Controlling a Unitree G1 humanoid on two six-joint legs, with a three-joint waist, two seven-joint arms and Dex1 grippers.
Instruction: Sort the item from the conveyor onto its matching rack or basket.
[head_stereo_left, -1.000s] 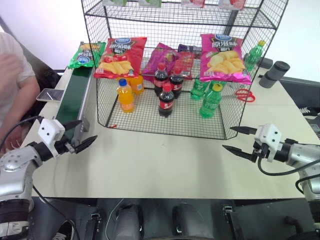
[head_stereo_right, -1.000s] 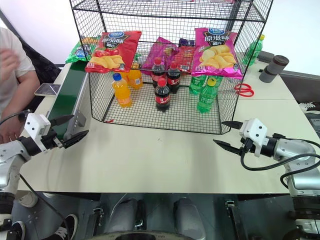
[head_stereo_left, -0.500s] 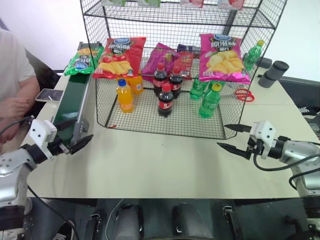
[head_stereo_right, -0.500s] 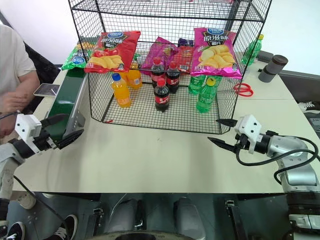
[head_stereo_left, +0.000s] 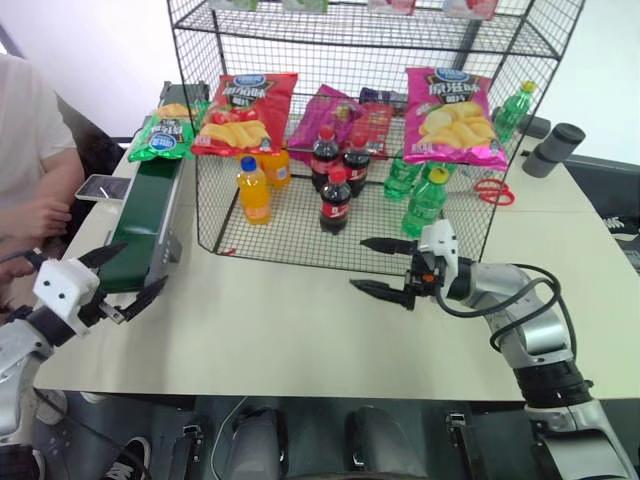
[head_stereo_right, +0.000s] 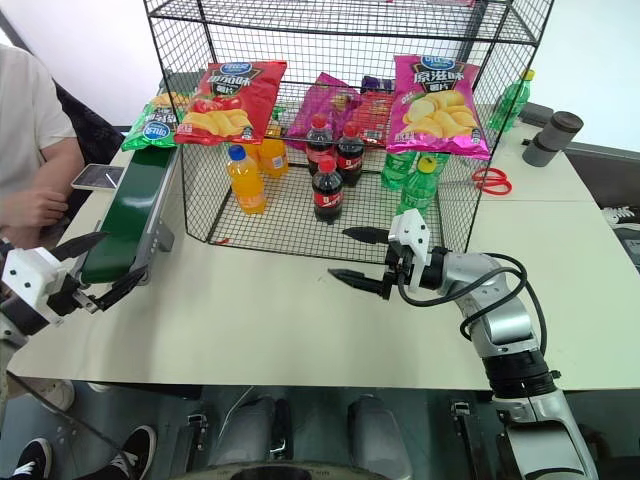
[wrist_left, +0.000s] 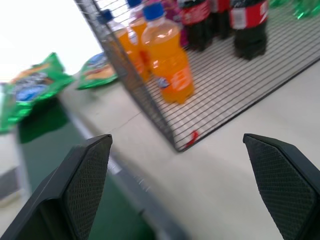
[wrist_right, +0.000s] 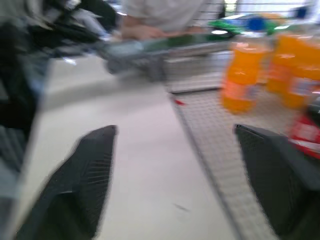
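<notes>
Bare tabletop (head_stereo_left: 300, 330) before rack (head_stereo_left: 340, 250), left hand (head_stereo_left: 118, 282), right hand (head_stereo_left: 385, 267) gaping, empty

Cream table (head_stereo_left: 300, 320): conveyor (head_stereo_left: 145, 222), wire rack (head_stereo_left: 370, 150), scissors (head_stereo_left: 492, 190).

Chip bags: one green chip bag (head_stereo_left: 160, 135) lies on the far end of the single conveyor (head_stereo_left: 145, 215) at the left. One red chip bag (head_stereo_left: 243, 112) and one pink chip bag (head_stereo_left: 455, 115) hang on the near face of the one black wire rack (head_stereo_left: 340, 240), with one purple bag (head_stereo_left: 330, 115) between them.

Inside the cage stand three orange bottles (head_stereo_left: 252, 190), three cola bottles (head_stereo_left: 335, 198) and two green bottles (head_stereo_left: 424, 202); a third green bottle (head_stereo_left: 510, 108) stands at the far right.
</notes>
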